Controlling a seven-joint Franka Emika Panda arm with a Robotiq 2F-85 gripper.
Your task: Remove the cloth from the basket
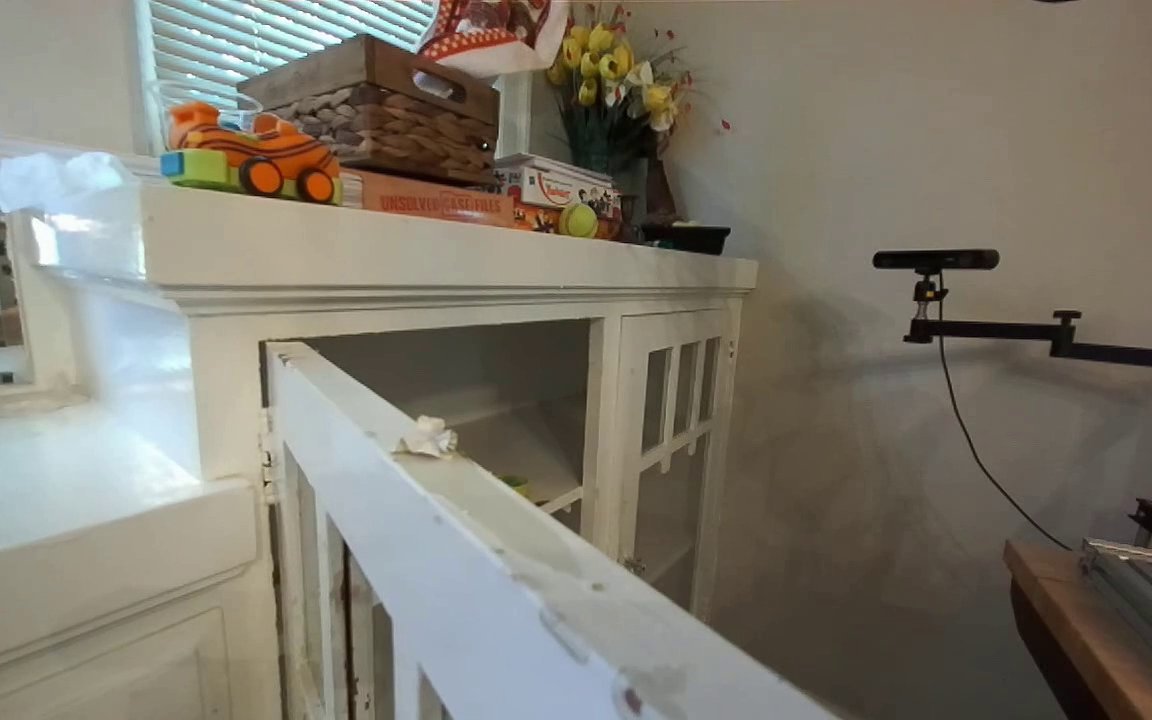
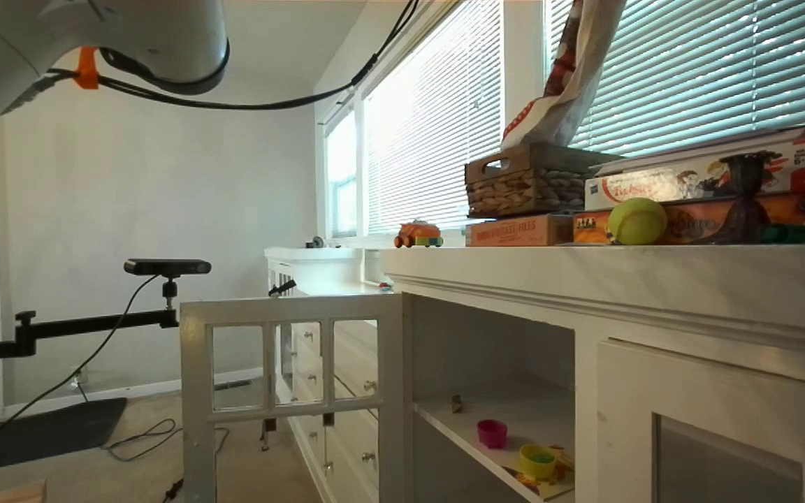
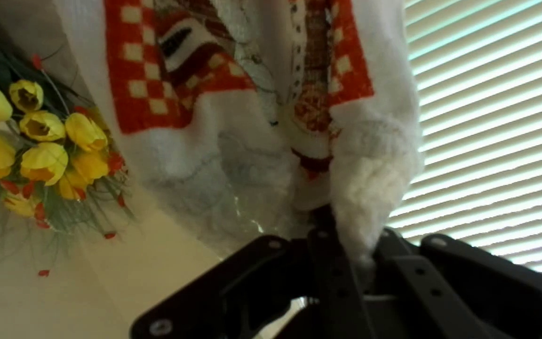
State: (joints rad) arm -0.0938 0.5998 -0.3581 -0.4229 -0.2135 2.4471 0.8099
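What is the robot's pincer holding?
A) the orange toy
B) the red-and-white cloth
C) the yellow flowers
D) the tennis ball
B: the wrist view shows the red-and-white cloth bunched up and pinched in the pincer.

In an exterior view the cloth (image 1: 492, 36), whitish with red patterning, hangs below the gripper (image 3: 353, 236), near the rim of the basket (image 1: 426, 132); whether the 2 touch cannot be told. The basket, lower beneath the gripper, rests on 1 orange box (image 1: 438, 203) lettered "Unsolved Case Files". Below the gripper and off to the left stands 1 orange toy (image 1: 264, 152); below the gripper and to the right, yellow flowers (image 1: 596, 66) and 1 tennis ball (image 1: 578, 221).
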